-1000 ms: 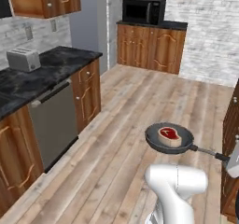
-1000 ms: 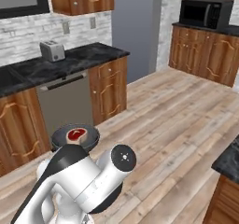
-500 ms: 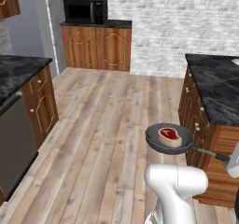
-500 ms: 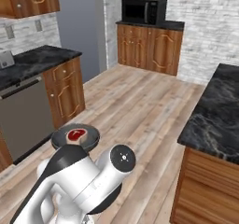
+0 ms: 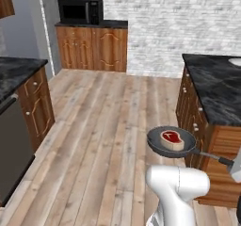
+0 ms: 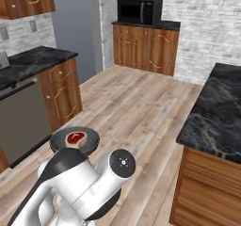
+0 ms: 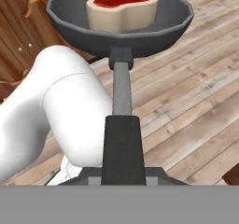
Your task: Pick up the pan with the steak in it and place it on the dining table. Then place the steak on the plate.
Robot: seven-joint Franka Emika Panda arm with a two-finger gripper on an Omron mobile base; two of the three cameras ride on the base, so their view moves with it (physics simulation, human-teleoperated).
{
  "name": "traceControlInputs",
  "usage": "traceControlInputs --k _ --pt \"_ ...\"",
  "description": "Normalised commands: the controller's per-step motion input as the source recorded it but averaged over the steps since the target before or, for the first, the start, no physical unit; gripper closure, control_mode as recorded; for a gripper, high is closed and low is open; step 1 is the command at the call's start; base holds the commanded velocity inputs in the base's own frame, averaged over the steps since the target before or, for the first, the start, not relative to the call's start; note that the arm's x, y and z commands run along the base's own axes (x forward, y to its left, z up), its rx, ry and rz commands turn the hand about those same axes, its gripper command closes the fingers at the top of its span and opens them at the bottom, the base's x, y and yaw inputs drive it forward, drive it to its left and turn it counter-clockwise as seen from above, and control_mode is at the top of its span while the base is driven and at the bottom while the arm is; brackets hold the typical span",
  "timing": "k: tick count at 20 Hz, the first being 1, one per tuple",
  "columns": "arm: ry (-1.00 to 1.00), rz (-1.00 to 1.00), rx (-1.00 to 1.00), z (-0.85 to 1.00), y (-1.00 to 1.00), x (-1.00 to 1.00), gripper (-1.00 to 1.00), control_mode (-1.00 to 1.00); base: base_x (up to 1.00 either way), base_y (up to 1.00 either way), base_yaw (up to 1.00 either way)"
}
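Hand view showed the pan (image 7: pixel 120 20) held out ahead of the gripper (image 7: pixel 122 171), jaws apparently clamped on its handle, steak (image 7: pixel 122 8) inside. It hung over the floor; the dining table (image 5: pixel 214 86) lay to its right.

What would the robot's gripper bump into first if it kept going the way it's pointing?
The gripper is shut on the pan's handle, so along its line it meets the pan first, with the steak inside. Beyond that looks like wood floor, though depth is hard to judge.
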Motion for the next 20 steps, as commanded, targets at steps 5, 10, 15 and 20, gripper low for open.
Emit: traceControlInputs --k 5,10,15,20 --pt "0.00 0.00 0.00 0.00 0.00 0.00 1.00 1.00 0.18 0.75 -0.16" --pt "0.00 0.00 0.00 0.00 0.00 0.00 1.00 1.00 -0.01 0.46 -0.03" --pt "0.00 0.00 0.00 0.00 0.00 0.00 1.00 1.00 0.38 0.07 -0.03" --pt "0.00 0.00 0.00 0.00 0.00 0.00 1.00 1.00 0.84 0.11 -0.09"
